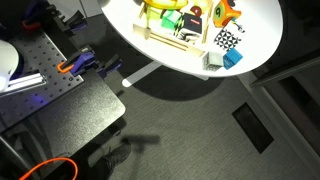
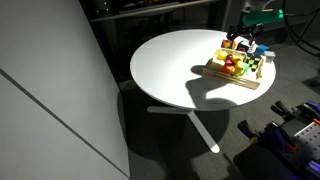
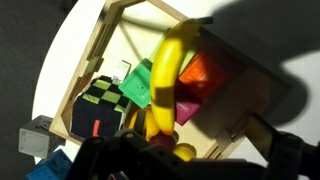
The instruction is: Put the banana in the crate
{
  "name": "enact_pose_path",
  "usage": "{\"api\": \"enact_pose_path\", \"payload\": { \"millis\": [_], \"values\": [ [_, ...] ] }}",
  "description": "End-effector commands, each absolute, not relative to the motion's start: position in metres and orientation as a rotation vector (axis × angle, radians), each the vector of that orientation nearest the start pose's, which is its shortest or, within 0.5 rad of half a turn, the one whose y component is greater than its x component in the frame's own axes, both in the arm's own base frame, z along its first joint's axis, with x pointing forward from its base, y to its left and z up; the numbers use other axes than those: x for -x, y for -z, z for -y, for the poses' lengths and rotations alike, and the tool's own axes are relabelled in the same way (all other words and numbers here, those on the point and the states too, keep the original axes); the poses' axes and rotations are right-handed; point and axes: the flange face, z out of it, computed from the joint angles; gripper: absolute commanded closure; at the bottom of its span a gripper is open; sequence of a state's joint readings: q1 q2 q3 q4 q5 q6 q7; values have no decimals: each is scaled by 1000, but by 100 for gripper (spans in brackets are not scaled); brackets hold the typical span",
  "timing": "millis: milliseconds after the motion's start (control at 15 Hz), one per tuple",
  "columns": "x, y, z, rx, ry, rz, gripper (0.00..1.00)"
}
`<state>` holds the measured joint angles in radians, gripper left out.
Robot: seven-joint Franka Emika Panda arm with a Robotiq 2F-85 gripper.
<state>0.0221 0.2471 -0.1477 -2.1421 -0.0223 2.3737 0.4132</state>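
Observation:
In the wrist view the yellow banana [image 3: 165,75] lies inside the wooden crate [image 3: 105,35], resting across a green block, an orange toy and a magenta block. My gripper [image 3: 185,150] hovers just above the crate. Its dark fingers are spread wide on either side of the banana's near end and it looks open. In an exterior view the crate [image 1: 165,40] sits on the round white table with the banana [image 1: 160,5] at the top edge of the frame. In an exterior view the gripper [image 2: 243,42] hangs over the crate [image 2: 240,78].
A black-and-white checkered cube [image 1: 227,40], a small blue block [image 1: 233,58] and an orange-and-yellow toy [image 1: 222,10] stand beside the crate near the edge of the table [image 1: 130,30]. The blue block [image 3: 50,170] also shows in the wrist view.

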Motion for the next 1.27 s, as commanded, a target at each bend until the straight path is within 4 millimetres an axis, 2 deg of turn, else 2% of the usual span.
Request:
{"api": "enact_pose_path", "payload": {
  "millis": [0, 267, 533, 733, 933, 1000, 1200],
  "values": [
    [-548, -306, 46, 3074, -47, -615, 0],
    [-539, -316, 20, 3080, -134, -391, 0],
    [-529, -331, 5, 3111, -202, -226, 0],
    [-525, -343, -2, 3156, -165, -126, 0],
    [-520, -351, -9, 3166, -128, -73, 0],
    [-532, -342, -7, 3156, -150, -133, 0],
    [-530, -342, -8, 3156, -152, -127, 0]
  ]
}}
